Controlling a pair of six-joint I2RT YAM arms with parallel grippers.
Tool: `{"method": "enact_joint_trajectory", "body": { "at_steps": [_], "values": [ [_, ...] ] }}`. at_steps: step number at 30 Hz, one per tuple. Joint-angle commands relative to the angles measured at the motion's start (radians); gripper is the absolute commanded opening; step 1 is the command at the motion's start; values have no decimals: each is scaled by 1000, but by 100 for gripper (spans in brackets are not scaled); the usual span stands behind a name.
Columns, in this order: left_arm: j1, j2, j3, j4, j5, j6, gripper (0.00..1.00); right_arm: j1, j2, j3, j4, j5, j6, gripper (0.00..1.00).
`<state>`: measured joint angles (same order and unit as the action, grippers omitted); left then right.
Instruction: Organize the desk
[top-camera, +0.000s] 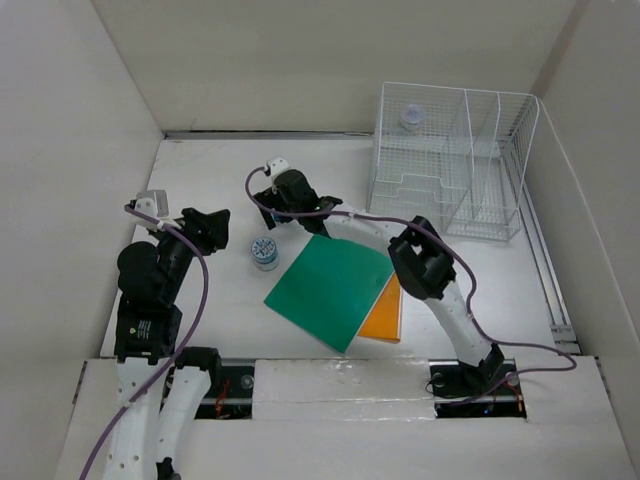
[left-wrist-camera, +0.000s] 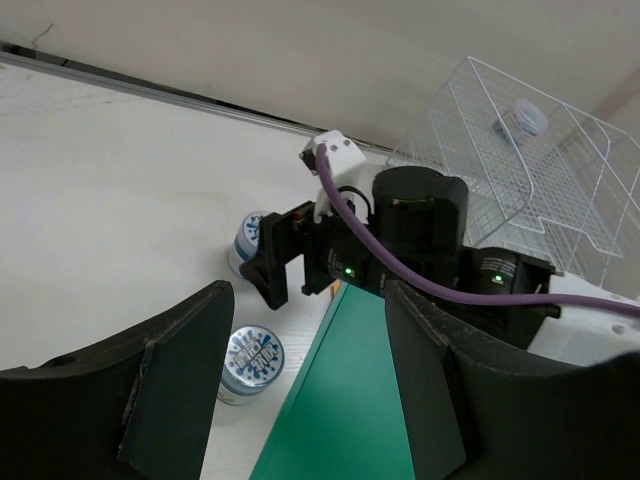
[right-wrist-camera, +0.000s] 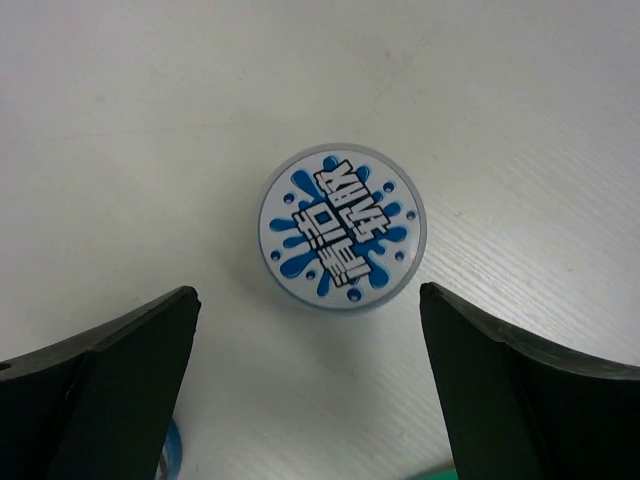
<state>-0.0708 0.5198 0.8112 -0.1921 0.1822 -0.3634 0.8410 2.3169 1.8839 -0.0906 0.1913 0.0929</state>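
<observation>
1. The desk (top-camera: 200, 170) is the broad white top, walled in white, on which all else sits. The green folder (top-camera: 335, 290) lies flat near its middle, turned corner-on to the arms.
2. An orange folder (top-camera: 385, 315) lies partly under the green folder and shows past its right edge.
3. The near tub (top-camera: 265, 252) has a blue-splash lid. It stands upright just off the green folder's far-left edge, not touching it.
4. The far tub (right-wrist-camera: 342, 227) has the same lid. It stands upright on bare desk beyond the green folder's far corner, a little to the left. In the top view the right arm hides it.
5. The right gripper (right-wrist-camera: 307, 290) hangs over the far tub with its jaws spread wide. In its own wrist view the tub shows in the gap, clear of both fingers. Its height above the lid cannot be told.
6. The left gripper (left-wrist-camera: 308, 295) is left of the green folder, with the near tub between the two. Its jaws stand apart with nothing clamped, and it faces the right gripper across both tubs.
7. The wire rack (top-camera: 450, 160) stands well beyond the green folder's far-right side, by the back wall. A third tub (top-camera: 411, 117) sits in its left compartment.
</observation>
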Motion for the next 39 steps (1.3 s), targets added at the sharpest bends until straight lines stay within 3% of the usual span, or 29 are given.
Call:
{"method": "enact_joint_trajectory", "body": {
  "at_steps": [1, 4, 12, 18, 22, 28, 32, 33, 39],
  "values": [
    [-1, -7, 8, 25, 2, 3, 58, 4, 71, 150, -57, 48, -39, 96],
    [-1, -6, 9, 25, 2, 3, 58, 4, 136, 245, -100, 71, -50, 93],
    [-1, 0, 9, 31, 10, 3, 58, 13, 162, 293, -78, 79, 16, 82],
    [-1, -1, 6, 33, 14, 3, 58, 13, 145, 258, -31, 111, 77, 59],
    [-1, -6, 5, 29, 14, 4, 58, 23, 47, 155, 32, 134, 70, 57],
    [-1, -6, 3, 31, 19, 3, 58, 3, -305, 9, 61, 151, 1, 57],
    [-1, -9, 3, 34, 19, 7, 58, -98, -528, -48, -19, 126, -19, 56],
    [-1, -9, 3, 34, 22, 7, 58, -182, -609, -45, -64, 123, -19, 55],
    [-1, -6, 0, 37, 30, 6, 58, -364, -688, -31, -173, 137, -19, 55]
  ]
}}
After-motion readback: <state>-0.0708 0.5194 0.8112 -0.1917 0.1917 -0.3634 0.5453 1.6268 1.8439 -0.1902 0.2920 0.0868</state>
